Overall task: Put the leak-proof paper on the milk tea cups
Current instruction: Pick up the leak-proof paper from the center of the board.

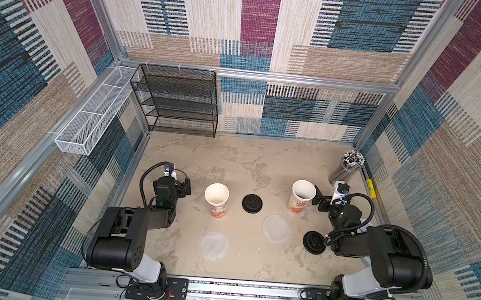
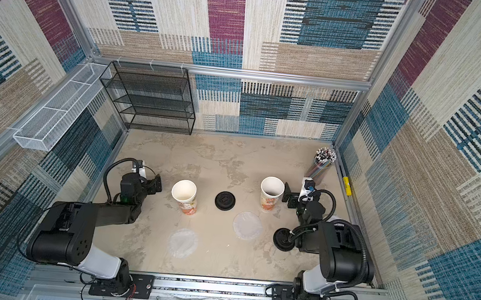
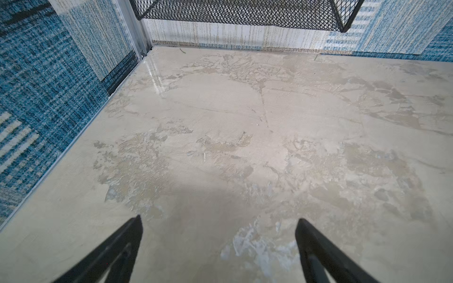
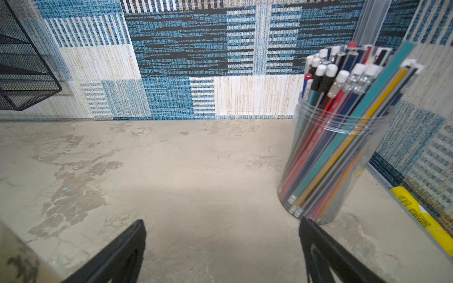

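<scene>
Two white milk tea cups with orange-red print stand upright and uncovered in both top views, one left of centre (image 1: 216,195) (image 2: 184,193) and one to the right (image 1: 303,194) (image 2: 271,190). Two translucent leak-proof paper discs lie flat on the table nearer the front, one (image 1: 214,246) (image 2: 183,243) below the left cup and one (image 1: 276,228) (image 2: 247,225) left of the right arm. My left gripper (image 1: 178,182) (image 3: 219,220) hovers open and empty left of the left cup. Beside the right cup, my right gripper (image 1: 329,196) (image 4: 221,221) is open and empty too.
One black lid (image 1: 252,203) lies between the cups, another (image 1: 314,242) partly under the right arm. A clear tumbler of sticks (image 1: 348,168) (image 4: 335,147) stands at the back right, close to my right gripper. A black mesh shelf (image 1: 177,101) and a white wire basket (image 1: 93,117) hang at the back left.
</scene>
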{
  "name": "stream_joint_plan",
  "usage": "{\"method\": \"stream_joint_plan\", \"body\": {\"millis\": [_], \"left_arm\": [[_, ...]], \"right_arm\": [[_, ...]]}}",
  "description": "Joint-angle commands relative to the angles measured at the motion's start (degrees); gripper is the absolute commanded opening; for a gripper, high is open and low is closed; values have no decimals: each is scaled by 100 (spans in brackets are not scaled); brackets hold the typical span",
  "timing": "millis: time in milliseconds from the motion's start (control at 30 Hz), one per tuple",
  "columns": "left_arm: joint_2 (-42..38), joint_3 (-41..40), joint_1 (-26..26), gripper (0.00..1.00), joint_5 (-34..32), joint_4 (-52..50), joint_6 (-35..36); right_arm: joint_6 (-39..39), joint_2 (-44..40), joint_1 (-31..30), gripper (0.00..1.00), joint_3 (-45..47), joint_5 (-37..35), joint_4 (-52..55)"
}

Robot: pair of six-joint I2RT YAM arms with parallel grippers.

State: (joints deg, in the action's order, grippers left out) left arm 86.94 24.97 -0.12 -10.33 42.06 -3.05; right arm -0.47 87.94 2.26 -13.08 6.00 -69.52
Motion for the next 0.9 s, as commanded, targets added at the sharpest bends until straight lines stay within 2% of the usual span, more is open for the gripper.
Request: {"method": "stream_joint_plan", "body": {"millis": [0, 767, 833, 867], "left_arm": [[-6, 27, 3, 99, -38, 43, 90], [-19, 18, 1, 100, -34, 43, 84], [-89, -16, -1, 100, -53, 100, 102], [-232, -28, 2, 100, -57, 16, 94]], "right_arm": [[-41, -17, -6, 100, 10, 33, -217], [-43, -18, -6, 100, 19, 33, -229], [-14, -175, -4, 100, 64, -82, -246], [39, -472, -4, 100, 30, -229, 92]]}}
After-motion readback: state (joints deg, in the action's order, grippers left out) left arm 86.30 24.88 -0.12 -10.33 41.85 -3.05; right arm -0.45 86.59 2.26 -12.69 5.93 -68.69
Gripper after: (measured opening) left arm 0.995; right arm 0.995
